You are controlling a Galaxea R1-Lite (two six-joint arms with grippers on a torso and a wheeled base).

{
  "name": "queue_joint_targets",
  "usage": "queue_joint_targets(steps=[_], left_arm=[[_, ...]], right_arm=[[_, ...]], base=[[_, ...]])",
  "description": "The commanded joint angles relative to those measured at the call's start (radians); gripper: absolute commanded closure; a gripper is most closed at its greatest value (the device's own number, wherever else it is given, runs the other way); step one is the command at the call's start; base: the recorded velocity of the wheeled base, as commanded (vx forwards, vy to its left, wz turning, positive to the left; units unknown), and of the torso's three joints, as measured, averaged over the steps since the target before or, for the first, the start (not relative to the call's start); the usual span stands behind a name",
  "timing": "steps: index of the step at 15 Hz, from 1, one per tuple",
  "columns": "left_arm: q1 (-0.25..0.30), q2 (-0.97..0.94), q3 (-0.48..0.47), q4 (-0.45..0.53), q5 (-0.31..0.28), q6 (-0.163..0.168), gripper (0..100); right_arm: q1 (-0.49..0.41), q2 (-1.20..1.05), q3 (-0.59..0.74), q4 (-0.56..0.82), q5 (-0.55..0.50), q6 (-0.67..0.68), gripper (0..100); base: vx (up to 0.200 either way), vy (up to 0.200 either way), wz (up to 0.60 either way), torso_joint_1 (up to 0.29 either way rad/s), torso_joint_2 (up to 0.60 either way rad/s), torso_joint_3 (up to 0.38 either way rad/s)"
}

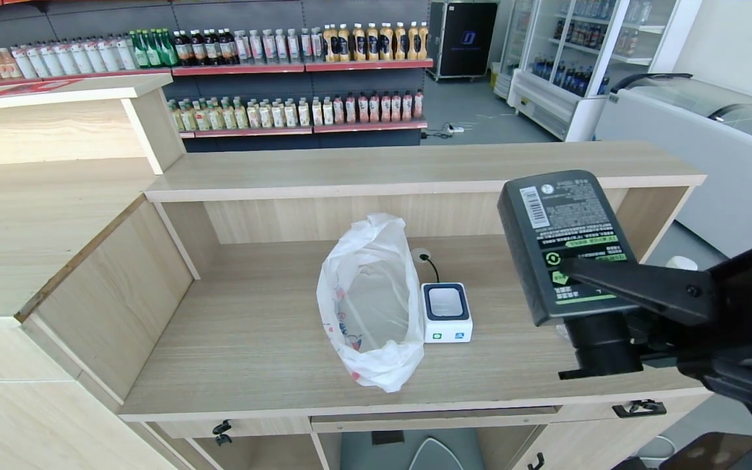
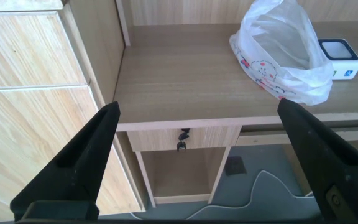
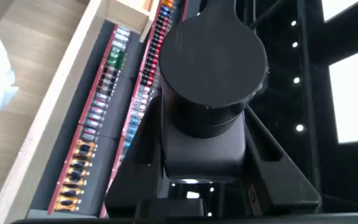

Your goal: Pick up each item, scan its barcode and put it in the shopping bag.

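The dark bottle (image 1: 562,245) is held aloft in the right gripper (image 1: 585,313). The jaws are clamped across its lower body, with one finger laid over the label. It hangs well off the counter (image 1: 252,326), out at 3 o'clock from the scanner (image 1: 446,312). That scanner is parked just beside the shopping bag (image 1: 337,294), at the bag's 3 o'clock, with its window turned straight up.

The step in hand is judged to be the scan. The barcode (image 1: 535,206) is seen at the 11 o'clock corner of the label, facing up and away from the window. So a roll of the wrist is called for, to turn that printed face downward. The bottle should then be carried toward 9 o'clock until the code sits squarely above the glass, close but not touching. The code lies clear of the finger, so no regrip appears to be needed. A tilted pass would likely be missed, so the label is best kept flat to the window and held there briefly.

The bag's mouth is open and slumped toward the scanner, which makes for a short hop afterwards. Its thin rim could be snagged if the bottle is swung low.

The left gripper (image 2: 199,109) hangs over the counter's near edge at the bag's 7 o'clock, jaws spread wide with nothing between them.
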Motion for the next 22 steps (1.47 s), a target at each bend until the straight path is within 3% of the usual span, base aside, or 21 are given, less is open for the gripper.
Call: queue_joint_targets(steps=[1,4,8,11,22], left_arm=[[0.000,0.001,0.000,0.000,0.000,0.000,0],[0.000,0.001,0.000,0.000,0.000,0.000,0],[0.000,0.000,0.000,0.000,0.000,0.000,0],[0.000,0.001,0.000,0.000,0.000,0.000,0],[0.000,0.001,0.000,0.000,0.000,0.000,0]], right_arm=[[0.131,-0.008,0.004,0.028,-0.065,-0.087,100],[0.260,-0.062,0.010,0.115,-0.181,-0.166,100],[0.321,-0.114,0.010,0.207,-0.230,-0.235,100],[0.375,-0.114,-0.002,0.157,-0.235,-0.232,100],[0.404,-0.167,0.029,0.183,-0.235,-0.231,100]], base=[[0.000,0.000,0.00,0.000,0.00,0.000],[0.000,0.000,0.00,0.000,0.00,0.000],[0.000,0.000,0.00,0.000,0.00,0.000],[0.000,0.000,0.00,0.000,0.00,0.000],[0.000,0.000,0.00,0.000,0.00,0.000]])
